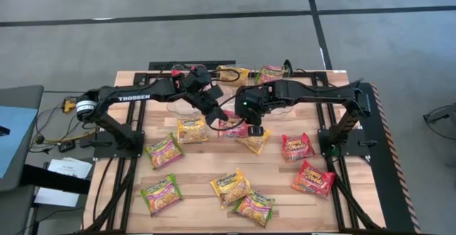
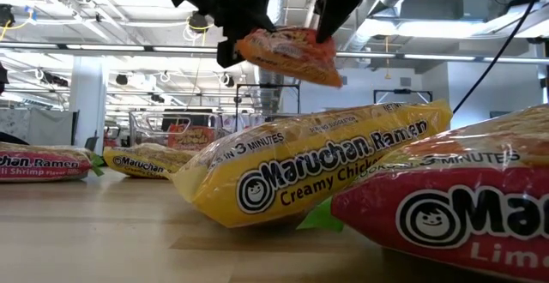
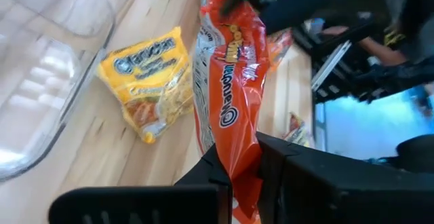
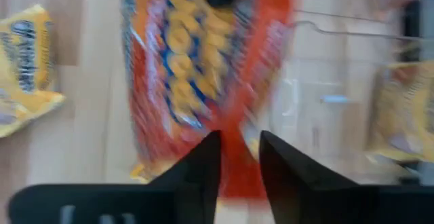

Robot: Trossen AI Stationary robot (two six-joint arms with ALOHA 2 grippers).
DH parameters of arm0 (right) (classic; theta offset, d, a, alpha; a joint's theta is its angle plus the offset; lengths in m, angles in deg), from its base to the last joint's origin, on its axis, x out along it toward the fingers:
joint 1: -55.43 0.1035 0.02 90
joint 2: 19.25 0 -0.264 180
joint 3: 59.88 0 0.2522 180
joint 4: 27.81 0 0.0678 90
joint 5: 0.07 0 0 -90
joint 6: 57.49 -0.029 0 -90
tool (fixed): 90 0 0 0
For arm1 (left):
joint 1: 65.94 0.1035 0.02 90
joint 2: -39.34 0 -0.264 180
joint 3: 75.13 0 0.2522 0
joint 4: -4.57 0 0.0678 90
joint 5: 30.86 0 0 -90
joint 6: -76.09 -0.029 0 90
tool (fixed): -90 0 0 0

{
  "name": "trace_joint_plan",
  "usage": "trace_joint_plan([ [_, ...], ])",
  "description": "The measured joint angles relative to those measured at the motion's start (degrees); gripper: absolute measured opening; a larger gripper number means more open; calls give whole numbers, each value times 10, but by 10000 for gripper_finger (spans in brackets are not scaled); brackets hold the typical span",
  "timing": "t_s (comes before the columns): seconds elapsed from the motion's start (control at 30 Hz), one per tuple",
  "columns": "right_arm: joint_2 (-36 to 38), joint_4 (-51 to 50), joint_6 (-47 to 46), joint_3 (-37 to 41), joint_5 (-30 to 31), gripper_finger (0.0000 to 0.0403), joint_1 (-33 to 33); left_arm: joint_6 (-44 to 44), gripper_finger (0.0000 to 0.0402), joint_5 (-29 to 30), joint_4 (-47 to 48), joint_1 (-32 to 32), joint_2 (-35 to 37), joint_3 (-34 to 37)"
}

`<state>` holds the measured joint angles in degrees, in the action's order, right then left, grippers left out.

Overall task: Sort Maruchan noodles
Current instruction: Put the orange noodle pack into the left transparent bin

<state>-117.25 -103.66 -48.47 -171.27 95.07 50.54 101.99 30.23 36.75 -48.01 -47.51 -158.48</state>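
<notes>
Left jaws pinch red packet midair; right jaws parted at its edge. Most packets unsorted on table.

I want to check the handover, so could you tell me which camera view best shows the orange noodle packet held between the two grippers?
The left wrist view: the orange packet is upright in mid-frame, pinched by the left gripper. The low view shows it aloft between both arms. The right wrist view shows it blurred past the right gripper. The high view partly hides it.
</notes>
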Motion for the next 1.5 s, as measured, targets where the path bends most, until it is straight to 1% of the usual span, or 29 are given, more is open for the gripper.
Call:
trace_joint_plan([
  [0.17, 22, -12, 0, -1, 10, 184, -13, -42, 11, 31, 64, 6, 26, 0],
  [0.3, 40, -24, -1, -12, 10, 201, -27, -83, 11, 75, 109, 17, 62, 0],
  [0.47, 50, -37, -6, -47, 10, 204, -39, -132, 11, 136, 157, 46, 122, 0],
  [0.53, 49, -50, -6, -65, 10, 203, -42, -143, 11, 152, 164, 60, 148, 0],
  [0.63, 49, -46, -3, -90, 10, 200, -46, -165, 11, 167, 188, 95, 186, 0],
  [0.7, 49, -49, 4, -101, 10, 199, -46, -187, 11, 176, 188, 122, 206, 0],
  [0.77, 49, -47, 5, -109, 10, 199, -48, -221, 11, 187, 204, 149, 223, 0],
  [0.9, 49, -47, 5, -119, 10, 199, -52, -291, 11, 214, 193, 209, 243, 10],
  [1.0, 49, -48, 5, -119, 11, 198, -57, -326, 11, 205, 174, 255, 243, 24],
  [1.07, 49, -48, 5, -119, 11, 198, -61, -353, 11, 182, 173, 287, 243, 36],
  [1.13, 49, -48, 5, -119, 11, 198, -66, -368, 11, 161, 150, 312, 239, 55],
  [1.2, 49, -47, 4, -119, 11, 198, -70, -378, 11, 153, 130, 336, 238, 81],
  [1.37, 49, -46, -13, -119, 11, 198, -86, -384, 11, 123, 68, 372, 239, 146],
  [1.5, 48, -46, -34, -119, 12, 198, -100, -433, 11, 122, 38, 378, 238, 188],
])
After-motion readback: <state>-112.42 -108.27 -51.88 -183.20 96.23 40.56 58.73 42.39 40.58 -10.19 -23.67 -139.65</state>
